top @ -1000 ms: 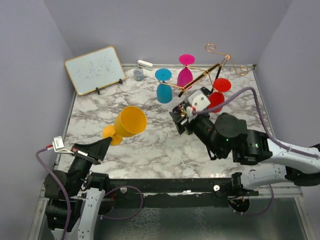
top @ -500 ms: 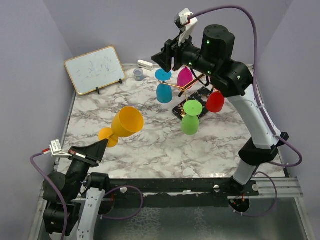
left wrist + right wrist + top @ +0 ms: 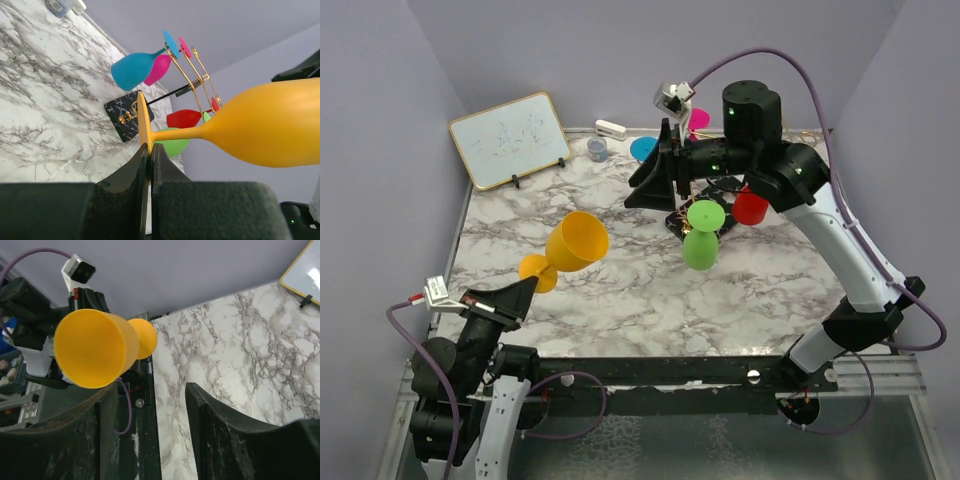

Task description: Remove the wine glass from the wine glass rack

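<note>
My left gripper (image 3: 527, 291) is shut on the foot of a yellow wine glass (image 3: 577, 243) and holds it tilted above the table's left front; the left wrist view shows the foot (image 3: 143, 125) pinched between the jaws. The wine glass rack (image 3: 193, 82), gold wire on a black base (image 3: 124, 117), stands at the back right, partly hidden by my right arm in the top view. Blue (image 3: 132, 70), pink (image 3: 159, 70), red (image 3: 750, 208) and green (image 3: 701, 240) glasses hang on it. My right gripper (image 3: 645, 190) is open and empty, in front of the rack, facing the yellow glass (image 3: 92, 347).
A small whiteboard (image 3: 510, 138) stands at the back left. A small grey cup (image 3: 597, 150) and a white object (image 3: 611, 129) sit by the back wall. The black front rail (image 3: 145, 440) runs along the near table edge.
My right arm rose from low in front of the rack to high over it, then stayed high and turned, with its open gripper pointing left. The left gripper kept the yellow glass almost still.
</note>
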You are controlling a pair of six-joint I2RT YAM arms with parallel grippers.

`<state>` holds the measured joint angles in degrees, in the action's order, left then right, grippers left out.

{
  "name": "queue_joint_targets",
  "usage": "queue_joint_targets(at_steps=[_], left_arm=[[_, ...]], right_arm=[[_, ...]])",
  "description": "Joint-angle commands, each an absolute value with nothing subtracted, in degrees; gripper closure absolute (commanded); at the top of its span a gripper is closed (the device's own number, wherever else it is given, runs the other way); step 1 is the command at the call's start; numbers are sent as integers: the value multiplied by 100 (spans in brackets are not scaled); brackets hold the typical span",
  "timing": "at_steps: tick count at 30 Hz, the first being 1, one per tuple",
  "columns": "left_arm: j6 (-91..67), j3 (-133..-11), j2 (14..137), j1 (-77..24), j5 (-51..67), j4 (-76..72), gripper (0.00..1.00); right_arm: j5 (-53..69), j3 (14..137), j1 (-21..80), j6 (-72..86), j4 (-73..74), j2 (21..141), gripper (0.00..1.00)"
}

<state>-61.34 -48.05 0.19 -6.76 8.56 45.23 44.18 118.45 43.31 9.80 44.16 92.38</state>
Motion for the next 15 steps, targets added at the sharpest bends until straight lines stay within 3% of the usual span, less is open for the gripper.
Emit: queue_joint_targets(at_steps=[1,15], left_arm=[[-6051,-4697,0,-668,904,4238,100],[-5933,-4600,173,-668,989,4025,100]], right_arm=[[4799,11611,4317,1124,4229,8838,44],[4871,12104,4377,1347,4414,9611,52]])
